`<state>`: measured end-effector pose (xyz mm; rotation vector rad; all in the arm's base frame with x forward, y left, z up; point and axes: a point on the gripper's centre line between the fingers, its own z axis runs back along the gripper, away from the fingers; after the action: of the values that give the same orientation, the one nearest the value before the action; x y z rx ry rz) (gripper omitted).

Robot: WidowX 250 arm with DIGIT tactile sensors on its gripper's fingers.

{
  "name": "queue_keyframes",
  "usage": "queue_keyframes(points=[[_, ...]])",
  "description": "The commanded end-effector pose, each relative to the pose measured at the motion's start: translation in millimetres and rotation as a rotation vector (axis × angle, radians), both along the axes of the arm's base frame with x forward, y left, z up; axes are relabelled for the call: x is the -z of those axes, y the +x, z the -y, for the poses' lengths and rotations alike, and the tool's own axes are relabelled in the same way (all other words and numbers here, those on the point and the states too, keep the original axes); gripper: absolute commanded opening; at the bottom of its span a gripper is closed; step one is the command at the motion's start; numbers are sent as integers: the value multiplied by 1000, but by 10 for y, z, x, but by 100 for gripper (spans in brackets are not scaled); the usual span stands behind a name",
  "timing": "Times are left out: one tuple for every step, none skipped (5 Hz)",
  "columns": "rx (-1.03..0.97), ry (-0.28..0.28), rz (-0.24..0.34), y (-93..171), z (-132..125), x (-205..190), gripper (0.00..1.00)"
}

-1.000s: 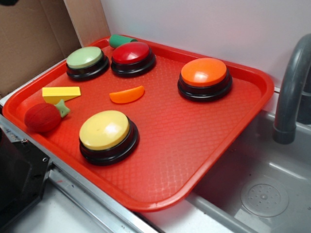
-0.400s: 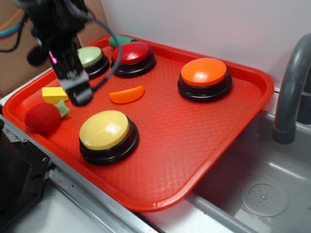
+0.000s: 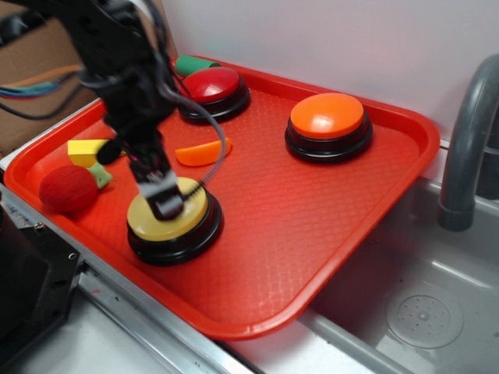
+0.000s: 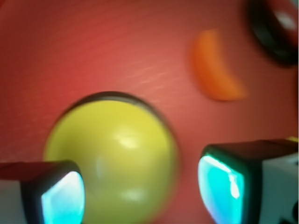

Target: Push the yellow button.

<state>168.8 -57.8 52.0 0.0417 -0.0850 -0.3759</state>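
- The step in hand looks like the final approach: the gripper [image 3: 165, 201] hangs directly over the yellow button [image 3: 168, 209], its tip at or just above the top of the dome; whether it is touching yet cannot be told.
- In the wrist view the two fingers [image 4: 56, 196] stand apart, with the yellow dome [image 4: 112, 158] showing between them, so the hand is spread and grips nothing.
- The next move, by my judgement, calls for a straight press down onto the middle of the cap, kept centred so the tip does not slide off the curved, shiny surface.
- The button is a large, round, glossy yellow dome on a black circular base, with a bright highlight on top.
- It sits in the near-left part of the red tray [image 3: 327, 257], right of the red ball [image 3: 67, 189] and nearer than the orange slice [image 3: 196, 153].
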Motion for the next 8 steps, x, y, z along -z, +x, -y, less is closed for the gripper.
queue_keyframes(points=[[79,-17,-23,230,334,-62,100],[92,44,-25,216,310,-291,100],[102,64,18,192,229,-672,100],[73,91,4,103,169,-835,100],[40,64,-35,2,151,-634,100],[13,20,-83,-116,122,-461,100],[-29,-10,-70,-267,110,-154,100],[-9,-4,-31,-118,99,-45,100]])
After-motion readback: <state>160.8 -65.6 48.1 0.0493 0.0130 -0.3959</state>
